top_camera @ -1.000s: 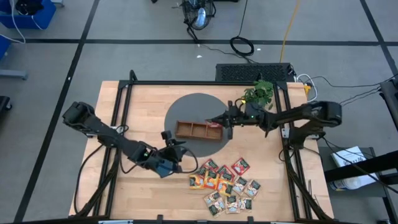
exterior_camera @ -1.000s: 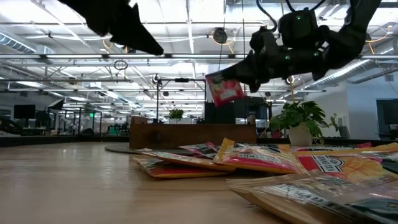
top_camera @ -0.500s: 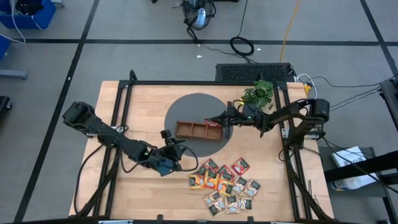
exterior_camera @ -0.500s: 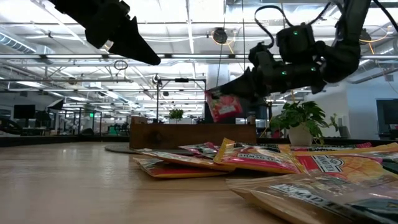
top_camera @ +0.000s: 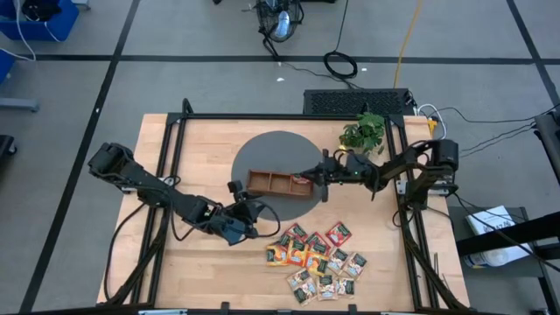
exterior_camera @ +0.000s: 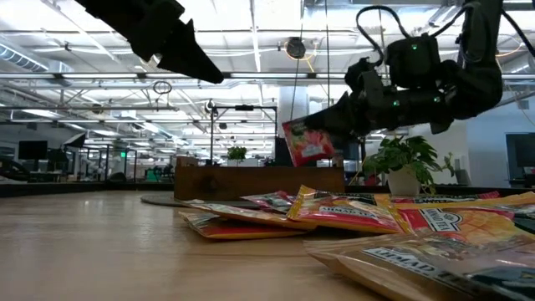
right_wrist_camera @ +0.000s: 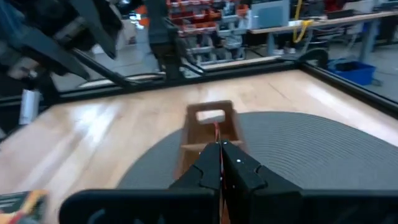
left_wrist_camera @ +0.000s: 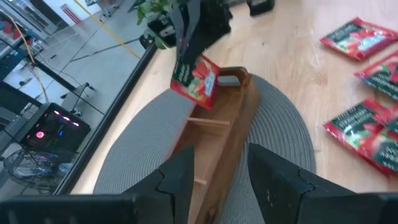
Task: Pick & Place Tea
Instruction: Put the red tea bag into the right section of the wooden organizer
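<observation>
A brown wooden tray (top_camera: 278,184) with three compartments lies on a round grey mat (top_camera: 262,153). My right gripper (top_camera: 311,178) reaches in from the table's right and is shut on a red tea sachet (left_wrist_camera: 194,78), which hangs over the tray's right end (left_wrist_camera: 231,79). The other tea sachets (top_camera: 319,258), red, orange-yellow and green, lie in a loose pile near the front edge. My left gripper (left_wrist_camera: 217,180) waits open, in the air to the near left of the tray (top_camera: 249,210), pointing at it. My right gripper pinches the red sachet's upper edge (left_wrist_camera: 185,57) between its two fingers, which come in level from the table's right. The sachet (exterior_camera: 308,142) hangs below the fingertips, slightly tilted, clear of the tray.
A potted plant (top_camera: 363,133) stands at the far right, behind my right arm. A black frame rail (top_camera: 262,116) runs around the tabletop. Bare wood (top_camera: 201,262) lies left of the sachet pile.
My right gripper has sunk toward the tray's right end with the red sachet, keeping level and shut. The sachet now hangs lower, just above the tray.
</observation>
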